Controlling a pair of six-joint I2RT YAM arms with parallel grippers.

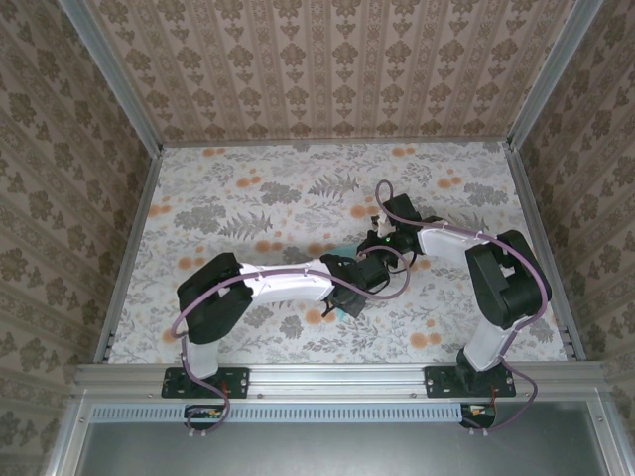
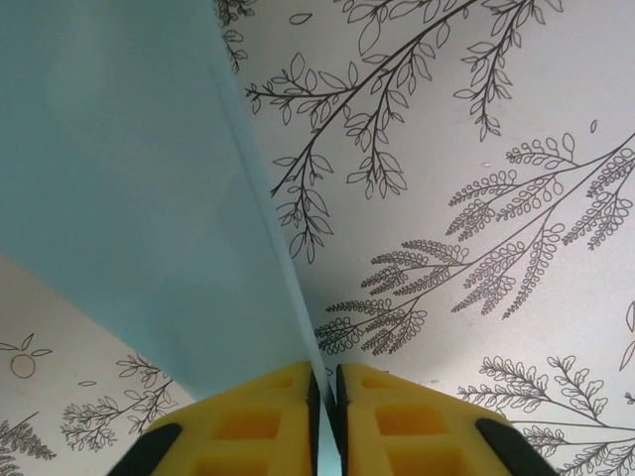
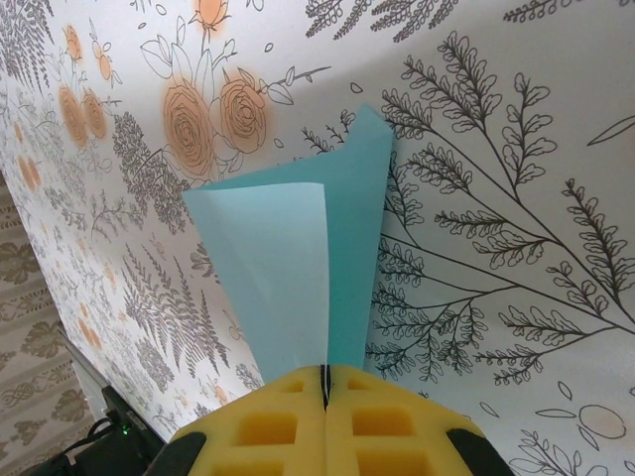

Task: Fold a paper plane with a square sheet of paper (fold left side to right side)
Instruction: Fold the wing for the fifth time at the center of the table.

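The light cyan-blue sheet of paper is bent over on itself and held off the table between the two arms. In the right wrist view a pale face lies on the left and a darker flap on the right, ending in a point. My right gripper is shut on the sheet's near edge. In the left wrist view the sheet slants away to the left, and my left gripper is closing on its edge. From above, small cyan corners of the sheet peek out beside the left gripper and the right gripper.
The table carries a floral cloth with orange flowers and grey ferns. Patterned walls and metal rails close it in on three sides. Both arms meet at the table's middle, their cables looping near the wrists.
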